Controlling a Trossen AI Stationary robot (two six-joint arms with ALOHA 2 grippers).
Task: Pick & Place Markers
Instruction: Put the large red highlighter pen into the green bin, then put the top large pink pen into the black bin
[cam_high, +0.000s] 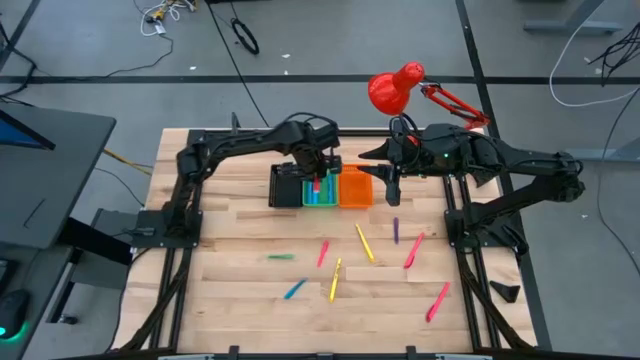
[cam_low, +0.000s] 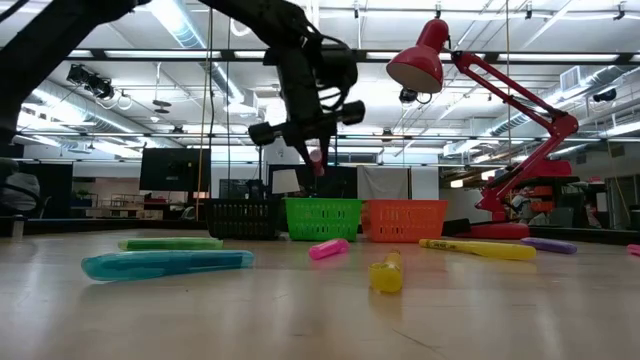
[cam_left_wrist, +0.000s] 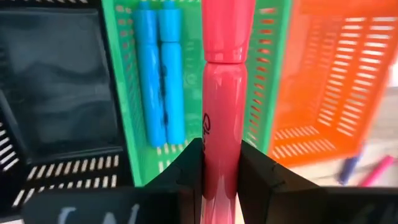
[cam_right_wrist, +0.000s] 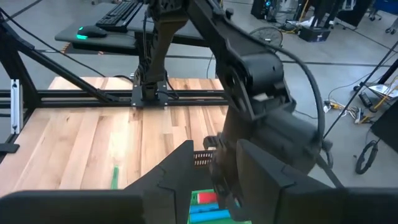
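One glossy pink marker (cam_left_wrist: 222, 106) clamped in left claw (cam_left_wrist: 221, 171), above slotted green plastic bin (cam_left_wrist: 127, 93), right claw (cam_right_wrist: 214, 165) parted.

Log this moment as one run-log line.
left gripper: shut on pink marker, above green bin | right gripper: open, empty, over orange bin

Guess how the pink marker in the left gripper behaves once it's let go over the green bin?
The pink marker, pinched in the left gripper, looks rigid: it stands straight. Its glossy round barrel suggests it could slip and would probably roll. The green bin walls and two blue markers inside should likely stop it.
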